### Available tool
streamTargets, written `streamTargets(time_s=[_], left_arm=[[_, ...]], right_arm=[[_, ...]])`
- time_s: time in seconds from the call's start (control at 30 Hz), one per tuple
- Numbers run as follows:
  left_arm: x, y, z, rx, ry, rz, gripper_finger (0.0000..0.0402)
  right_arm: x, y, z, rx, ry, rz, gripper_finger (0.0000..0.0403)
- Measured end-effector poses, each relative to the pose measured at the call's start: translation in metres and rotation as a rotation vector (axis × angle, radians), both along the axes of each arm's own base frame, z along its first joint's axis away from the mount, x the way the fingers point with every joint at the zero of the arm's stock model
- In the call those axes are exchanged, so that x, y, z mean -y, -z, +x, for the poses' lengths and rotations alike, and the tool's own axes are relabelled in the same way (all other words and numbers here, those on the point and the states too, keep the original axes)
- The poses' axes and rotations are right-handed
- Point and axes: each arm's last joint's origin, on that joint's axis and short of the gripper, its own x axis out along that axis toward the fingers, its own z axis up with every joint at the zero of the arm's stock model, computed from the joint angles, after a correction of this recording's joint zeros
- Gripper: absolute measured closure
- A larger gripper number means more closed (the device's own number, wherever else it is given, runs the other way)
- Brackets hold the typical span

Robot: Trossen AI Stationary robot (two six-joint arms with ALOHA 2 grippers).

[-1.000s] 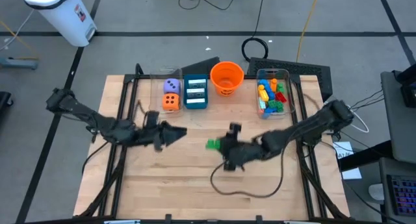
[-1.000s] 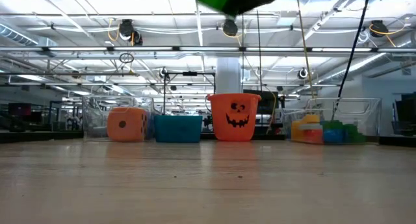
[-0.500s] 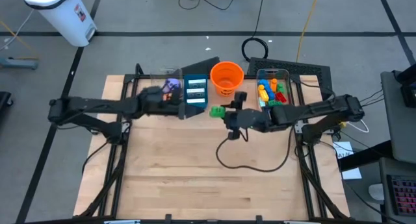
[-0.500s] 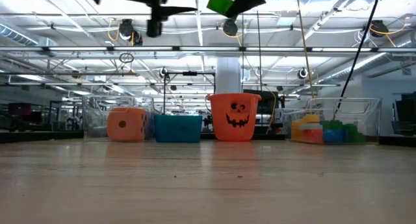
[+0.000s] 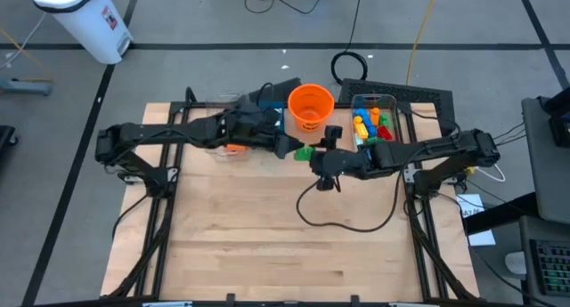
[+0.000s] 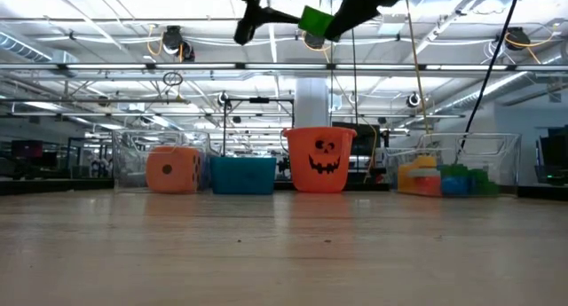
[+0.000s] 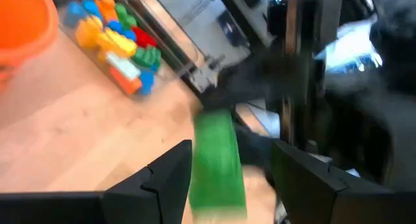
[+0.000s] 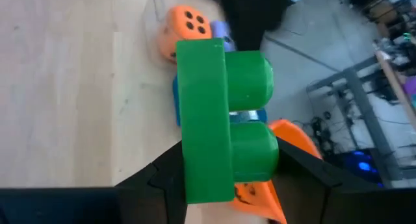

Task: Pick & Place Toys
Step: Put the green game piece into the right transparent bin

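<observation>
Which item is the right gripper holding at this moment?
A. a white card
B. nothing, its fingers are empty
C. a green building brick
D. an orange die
C: in the right wrist view the green brick sits clamped between the right gripper fingers, and the high view shows the same green brick at that gripper's tip beside the orange bucket.

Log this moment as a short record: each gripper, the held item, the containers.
right gripper: shut on green brick, raised above the table near the orange bucket
left gripper: open, facing the brick, close to it
orange die: in the clear bin, beside the teal box
loose bricks: in the clear bin right of the bucket
</observation>
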Motion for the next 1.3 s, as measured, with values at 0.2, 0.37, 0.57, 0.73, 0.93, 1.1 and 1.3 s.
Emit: streamTargets(time_s=[0.2,0.37,0.57,0.73,0.93,1.1,1.3], left_arm=[[0.006,-0.014,0.007,-0.008,-0.068,0.041,0.0190],[0.013,-0.011,0.010,-0.033,-0.101,0.060,0.0190],[0.020,-0.002,0.019,-0.049,-0.090,0.036,0.0190],[0.022,0.004,0.025,-0.048,-0.067,0.007,0.0190],[0.022,0.004,0.025,-0.044,-0.066,0.003,0.0190],[0.023,0.003,0.024,-0.045,-0.040,-0.008,0.0190],[0.023,0.003,0.024,-0.048,-0.036,-0.014,0.0190]], right_arm=[[-0.002,-0.003,-0.008,-0.009,-0.003,0.036,0.0229],[-0.001,-0.008,-0.011,0.016,0.003,0.029,0.0230],[-0.002,-0.012,-0.009,0.034,-0.028,-0.009,0.0229],[-0.002,-0.014,-0.008,0.054,-0.036,-0.019,0.0230],[-0.002,-0.014,-0.008,0.052,-0.039,-0.023,0.0229],[-0.001,-0.015,-0.008,0.046,-0.022,-0.057,0.0230],[-0.001,-0.015,-0.008,0.048,-0.017,-0.061,0.0228]])
